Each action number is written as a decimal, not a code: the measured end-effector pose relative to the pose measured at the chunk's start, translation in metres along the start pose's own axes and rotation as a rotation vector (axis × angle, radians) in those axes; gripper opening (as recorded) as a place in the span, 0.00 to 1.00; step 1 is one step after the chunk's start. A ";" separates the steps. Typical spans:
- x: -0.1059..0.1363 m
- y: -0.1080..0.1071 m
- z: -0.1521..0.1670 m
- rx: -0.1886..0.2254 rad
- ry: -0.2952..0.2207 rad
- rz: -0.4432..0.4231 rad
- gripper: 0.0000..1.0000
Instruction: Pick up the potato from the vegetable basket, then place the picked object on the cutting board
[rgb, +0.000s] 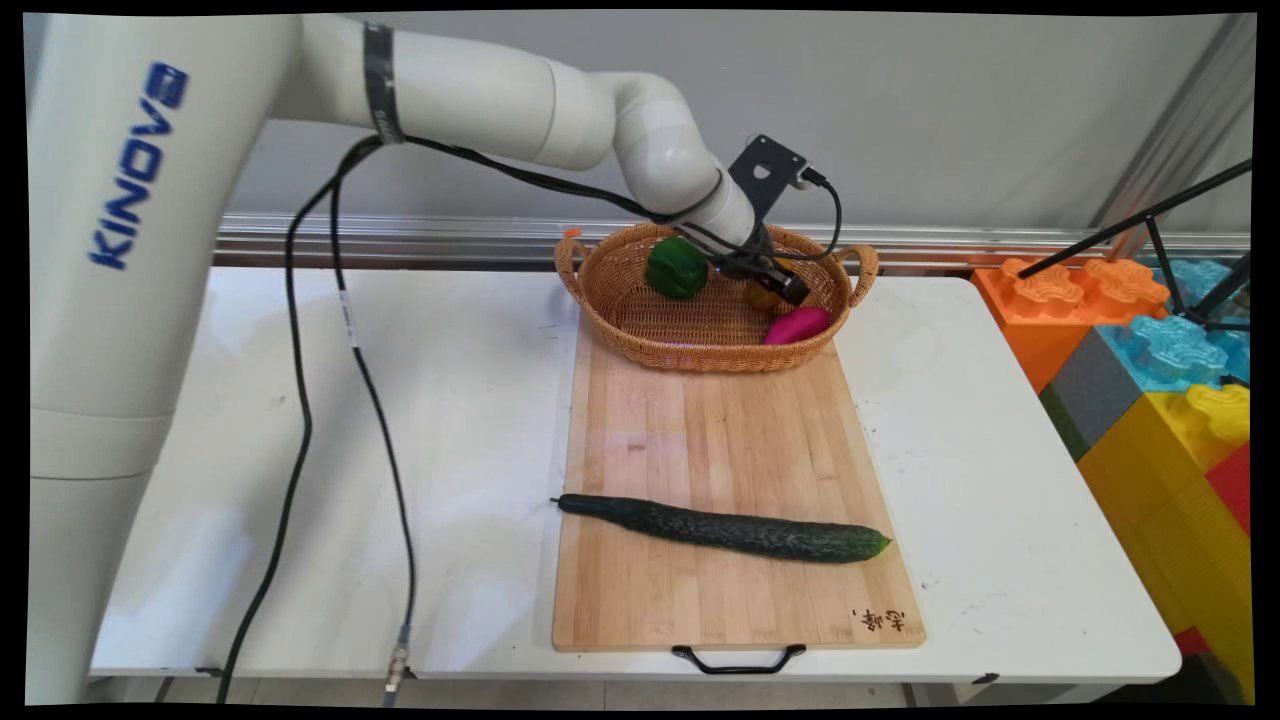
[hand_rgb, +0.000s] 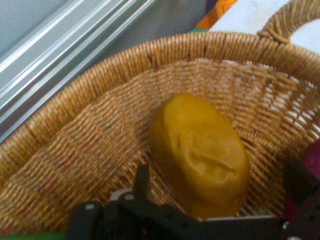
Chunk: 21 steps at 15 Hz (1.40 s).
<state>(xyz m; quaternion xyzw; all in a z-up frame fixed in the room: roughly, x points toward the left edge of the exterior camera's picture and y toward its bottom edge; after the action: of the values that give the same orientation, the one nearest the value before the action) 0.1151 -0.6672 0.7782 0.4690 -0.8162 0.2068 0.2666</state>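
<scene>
The hand (rgb: 785, 285) is lowered inside the wicker basket (rgb: 640, 320), in its right half, and it points down toward a yellow-brown oval thing (hand_rgb: 200, 152), maybe a potato, that lies on the basket's woven floor near the far wall. In the hand view the two black fingers (hand_rgb: 141, 181) stand apart, one on each side of this yellow-brown thing, so the hand is spread and it pinches nothing; I cannot tell if a finger touches the thing. Just right and near of the hand lies a magenta oval thing (rgb: 797, 325), against the basket's near right wall. To the left of the hand, in the far middle part of the basket, there is a green pepper (rgb: 677, 267). The basket has a handle on each end and it stands on the far end of a wooden cutting board (rgb: 720, 440). The board reaches from the basket to the near edge of the white surface (rgb: 450, 400), and it has a black handle (rgb: 738, 660) at its near edge. A long dark green cucumber (rgb: 725, 528) lies across the near part of the board, well apart from the basket, with its thin end to the left. To the right of the surface stand big plastic blocks (rgb: 1150, 360), orange, blue, yellow and grey.
</scene>
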 end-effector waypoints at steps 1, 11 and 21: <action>0.001 0.000 0.006 0.000 0.009 -0.006 1.00; 0.000 -0.005 0.006 0.053 0.032 0.021 0.00; 0.009 -0.004 -0.111 0.062 0.018 0.104 0.00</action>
<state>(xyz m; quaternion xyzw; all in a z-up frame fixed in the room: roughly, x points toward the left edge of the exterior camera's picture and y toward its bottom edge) 0.1413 -0.6098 0.8695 0.4323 -0.8302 0.2498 0.2480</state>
